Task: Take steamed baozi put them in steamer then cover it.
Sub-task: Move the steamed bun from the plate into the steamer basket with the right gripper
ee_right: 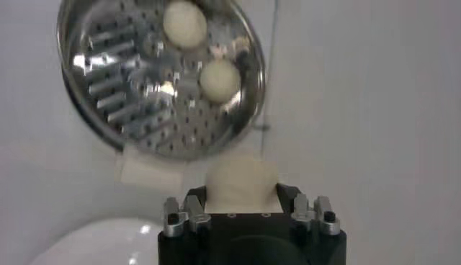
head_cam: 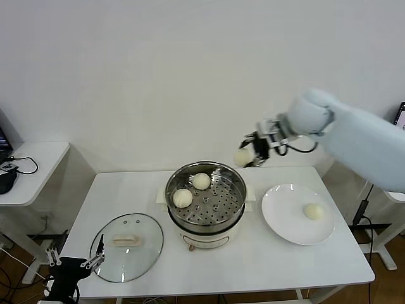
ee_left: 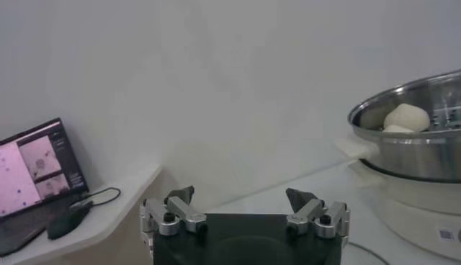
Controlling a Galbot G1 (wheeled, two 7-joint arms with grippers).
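Observation:
The steamer [head_cam: 235, 209] stands mid-table with two baozi [head_cam: 183, 197] [head_cam: 201, 181] on its perforated tray. My right gripper [head_cam: 248, 154] hangs in the air above the steamer's far right rim, shut on a third baozi [head_cam: 242, 156]. The right wrist view shows that baozi [ee_right: 241, 186] squeezed between the jaws, with the steamer [ee_right: 108, 93] below. One more baozi [head_cam: 313, 211] lies on the white plate [head_cam: 285, 221] to the right. The glass cover [head_cam: 142, 253] lies flat at the table's front left. My left gripper [head_cam: 74, 260] waits raised off that corner, open and empty.
A side table [head_cam: 31, 177] with cables stands at the left, and a laptop [ee_left: 36, 173] sits on it in the left wrist view. A white wall runs behind the table. A stand's legs [head_cam: 380, 244] are on the floor at the right.

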